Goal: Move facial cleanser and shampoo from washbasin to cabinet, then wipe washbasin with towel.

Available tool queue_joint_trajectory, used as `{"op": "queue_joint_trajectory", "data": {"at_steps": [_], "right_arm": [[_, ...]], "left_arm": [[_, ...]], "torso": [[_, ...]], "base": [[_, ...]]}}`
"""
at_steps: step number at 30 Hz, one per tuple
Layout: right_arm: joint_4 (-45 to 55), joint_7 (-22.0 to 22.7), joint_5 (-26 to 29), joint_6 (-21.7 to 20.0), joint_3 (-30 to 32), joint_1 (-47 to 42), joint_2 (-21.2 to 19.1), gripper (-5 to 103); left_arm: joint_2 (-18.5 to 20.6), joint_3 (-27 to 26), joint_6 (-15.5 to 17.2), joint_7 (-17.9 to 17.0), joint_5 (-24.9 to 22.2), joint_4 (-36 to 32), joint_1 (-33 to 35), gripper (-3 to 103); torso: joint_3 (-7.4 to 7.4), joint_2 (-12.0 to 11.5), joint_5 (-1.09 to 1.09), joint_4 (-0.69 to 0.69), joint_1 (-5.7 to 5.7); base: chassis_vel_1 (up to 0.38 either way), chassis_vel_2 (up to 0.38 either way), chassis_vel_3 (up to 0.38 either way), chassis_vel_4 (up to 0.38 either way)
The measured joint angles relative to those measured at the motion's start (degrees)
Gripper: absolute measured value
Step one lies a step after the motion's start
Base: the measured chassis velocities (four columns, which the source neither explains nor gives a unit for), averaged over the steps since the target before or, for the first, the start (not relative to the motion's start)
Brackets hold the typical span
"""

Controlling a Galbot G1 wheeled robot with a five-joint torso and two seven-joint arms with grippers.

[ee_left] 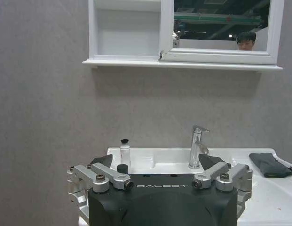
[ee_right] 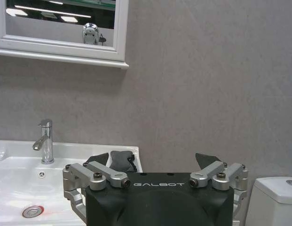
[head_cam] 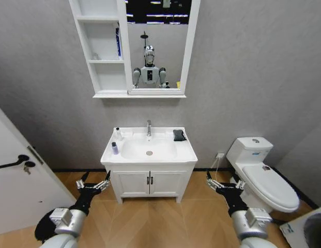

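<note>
Head view shows the washbasin (head_cam: 149, 151) with two small bottles (head_cam: 116, 141) on its left rim, the black towel (head_cam: 179, 135) on its right rear corner, and the cabinet (head_cam: 105, 49) on the wall above it. Left hand (head_cam: 92, 185) and right hand (head_cam: 223, 184) are held high in front of the washbasin, fingers spread wide, holding nothing. The bottles stand close together, so reaching for one may topple the other into the bowl.

A white washbasin (head_cam: 186, 151) with a chrome tap holds two small bottles (head_cam: 116, 141) upright at its left edge. A black folded towel (head_cam: 179, 135) lies on its right rear corner. The white cabinet (head_cam: 104, 77) hangs on the wall above.
</note>
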Motion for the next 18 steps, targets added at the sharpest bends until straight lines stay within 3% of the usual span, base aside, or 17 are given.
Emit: {"op": "queue_joint_trajectory", "data": {"at_steps": [9,14,18], "right_arm": [[-0.7,0.0,0.2,0.4,0.3,0.6,-0.1,100],[-0.9,0.3,1.2,-0.4,0.8,1.9,-0.6,100],[0.6,0.8,3.0,-3.2,1.1,4.2,-1.5,100]], "left_arm": [[-0.8,0.2,-0.5,0.0,1.1,1.0,0.0,100],[-1.5,0.4,-2.3,0.1,2.1,5.1,-0.6,100],[-2.5,1.4,-4.4,0.5,3.9,11.6,-2.5,100]], "torso": [[0.02,0.0,0.03,0.02,0.06],[0.01,0.0,0.02,0.01,0.05],[-0.02,0.0,0.01,0.01,-0.09]], "base": [[-0.272,0.294,0.269,-0.281],[-0.136,0.13,0.052,-0.052],[0.015,-0.008,-0.015,0.009]]}}
